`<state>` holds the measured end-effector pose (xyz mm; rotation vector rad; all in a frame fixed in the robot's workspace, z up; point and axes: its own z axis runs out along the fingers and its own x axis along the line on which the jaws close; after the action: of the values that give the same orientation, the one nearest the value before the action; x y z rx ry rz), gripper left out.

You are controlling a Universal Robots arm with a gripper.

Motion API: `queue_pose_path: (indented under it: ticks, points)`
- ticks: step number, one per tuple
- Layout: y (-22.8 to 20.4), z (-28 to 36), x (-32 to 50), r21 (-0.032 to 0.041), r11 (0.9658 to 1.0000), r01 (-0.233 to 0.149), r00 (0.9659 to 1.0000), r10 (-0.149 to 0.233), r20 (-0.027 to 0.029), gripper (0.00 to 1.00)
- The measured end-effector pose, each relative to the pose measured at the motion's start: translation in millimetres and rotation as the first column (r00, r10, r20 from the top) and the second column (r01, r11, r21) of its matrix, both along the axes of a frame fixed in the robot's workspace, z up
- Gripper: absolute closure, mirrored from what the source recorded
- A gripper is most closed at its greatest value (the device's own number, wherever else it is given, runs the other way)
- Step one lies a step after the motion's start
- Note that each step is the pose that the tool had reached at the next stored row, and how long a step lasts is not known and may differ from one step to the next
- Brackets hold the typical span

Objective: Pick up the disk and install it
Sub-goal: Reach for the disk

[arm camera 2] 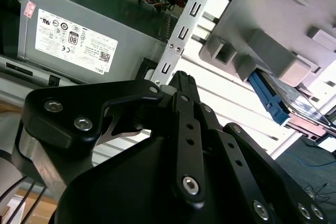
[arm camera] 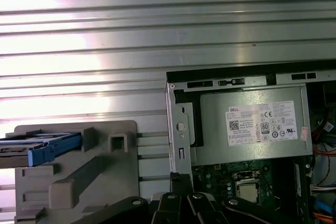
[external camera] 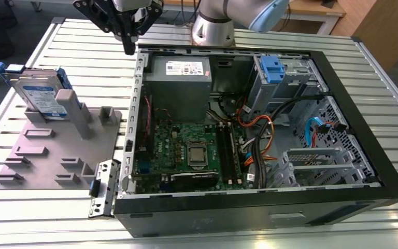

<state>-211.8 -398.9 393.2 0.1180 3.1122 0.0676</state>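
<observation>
exterior view first: the gripper (external camera: pixel 128 46) hangs over the far corner of the open computer case (external camera: pixel 254 210) on the exterior view's left, fingers pinched together on nothing. the disk (external camera: pixel 41 96) stands on edge at the far end of the grey holder (external camera: pixel 54 155), out to the exterior view's left of the case and apart from the gripper, white-and-blue label facing out. this angle takes in the case's whole inside: green motherboard (external camera: pixel 185 150), orange and black cables, a blue bracket (external camera: pixel 271 70) in the far drive cage. the second wrist view comes in close on the power supply (arm camera 2: pixel 131 56) and its white label (arm camera 2: pixel 73 43) of black print and marks, with a small red sticker at one corner. the first wrist view looks straight down on the slatted metal table (arm camera: pixel 79 35), with the disk's blue rail edge-on in the holder.
</observation>
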Motion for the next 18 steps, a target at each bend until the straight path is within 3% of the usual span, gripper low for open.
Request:
queue_pose_path:
  ticks: [18]
  points:
    - [0.0,0.0,-5.3,0.0000,1.0000,0.000,1.0000,0.000,0.0000,0.89]
